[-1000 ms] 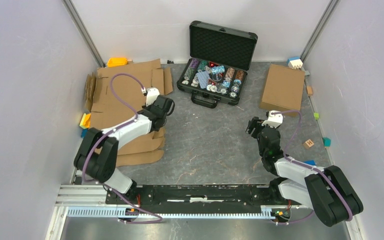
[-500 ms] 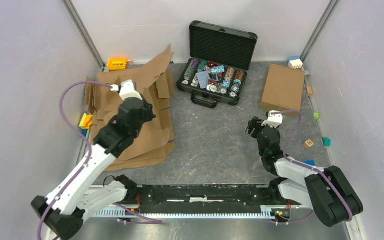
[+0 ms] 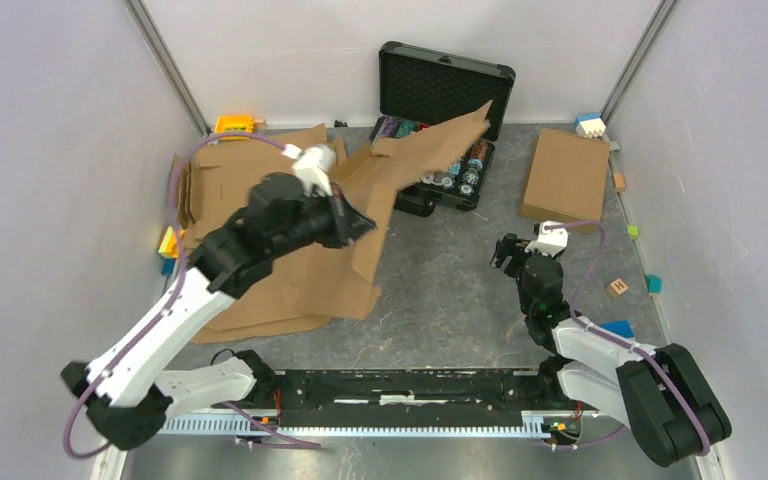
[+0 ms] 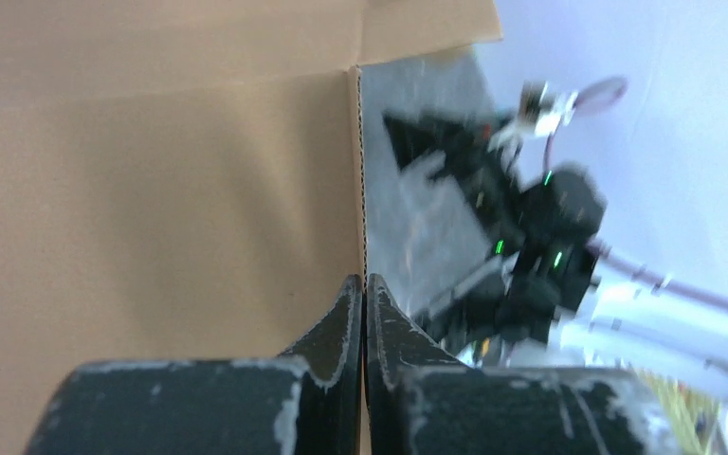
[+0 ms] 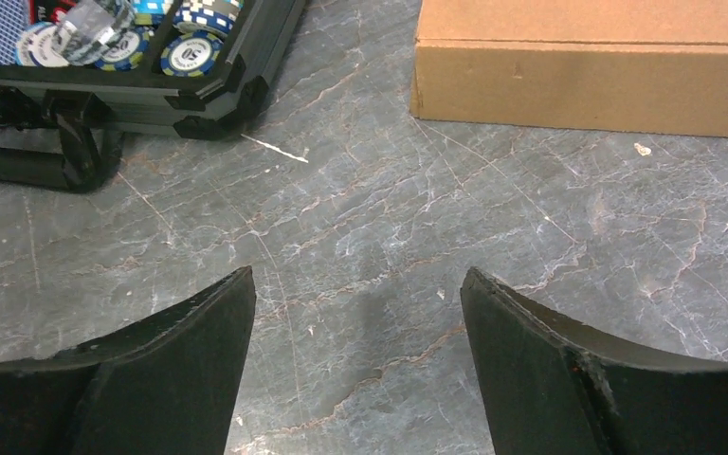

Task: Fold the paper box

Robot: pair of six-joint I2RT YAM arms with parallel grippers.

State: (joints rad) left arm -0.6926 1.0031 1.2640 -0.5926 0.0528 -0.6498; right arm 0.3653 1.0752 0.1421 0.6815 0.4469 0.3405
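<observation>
Left pincer [image 4: 364,284]: its two dark fingers are pressing together, pinching the edge of the paper box [image 3: 415,150] near a flap.
Left arm [image 3: 180,310]: it is reaching up and across from the near left corner, holding the pincer well above the table [image 3: 440,290].
Paper box: it is hanging in the air as a flat, unfolded brown sheet with flaps, tilting upward to the right; its far corner is overlapping the front of the black case [image 3: 445,95] in the overhead view, and its lower edge is sitting near or on the cardboard pile [image 3: 260,295], though which one is hard to tell.
Cardboard pile: more flat brown sheets are lying on the left side of the table, under and behind the left arm.
Right pincer [image 5: 355,284]: its fingers are spreading wide with nothing between them, hovering over bare grey table near the right side.
Black case: it is sitting open at the back of the table, lid upright, with colourful chips [image 5: 190,52] showing inside.
Closed brown box [image 3: 565,175]: it is lying flat at the back right, just beyond the right pincer and apart from it.
Small blocks: an orange piece [image 3: 232,124] is resting at the back left, a blue and white one [image 3: 590,124] at the back right, and a wooden one [image 3: 617,288] along the right edge.
</observation>
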